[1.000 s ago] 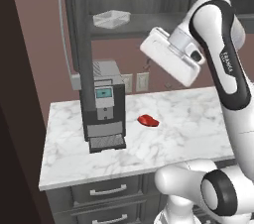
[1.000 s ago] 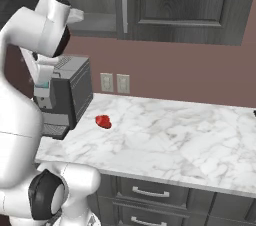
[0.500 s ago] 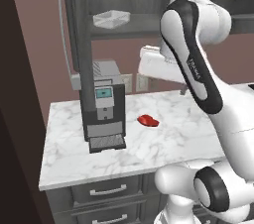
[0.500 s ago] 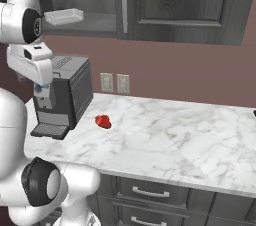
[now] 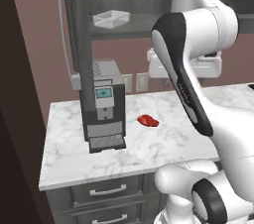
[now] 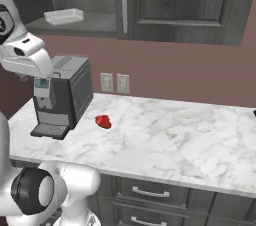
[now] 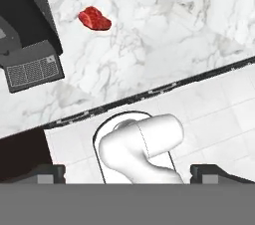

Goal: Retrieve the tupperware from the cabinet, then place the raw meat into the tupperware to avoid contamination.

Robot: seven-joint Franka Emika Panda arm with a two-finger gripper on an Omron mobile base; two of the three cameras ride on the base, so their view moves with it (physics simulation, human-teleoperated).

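Tupperware (image 5: 111,18) is sitting upper left in the opened cabinet (image 5: 79,44), raw meat (image 5: 148,120) is lying mid-frame, and the gripper (image 7: 127,173) is gaping wide, holding nothing

One clear, whitish plastic tupperware (image 5: 111,18) on the cabinet shelf. One small red lump of raw meat (image 5: 147,120) and one dark grey coffee machine (image 5: 103,105) on the white marble bench (image 6: 165,140). Two wall sockets (image 6: 114,83).

The counter (image 5: 149,143) was white marble, grey-veined, smooth and faintly glossy; the cabinet (image 6: 180,5) was dark matt wood grain with a silver metal handle (image 6: 124,1); the tupperware (image 5: 111,18) was clear, whitish plastic; the meat (image 7: 94,19) looked wet red; the coffee machine (image 5: 103,104) was dark matt plastic.
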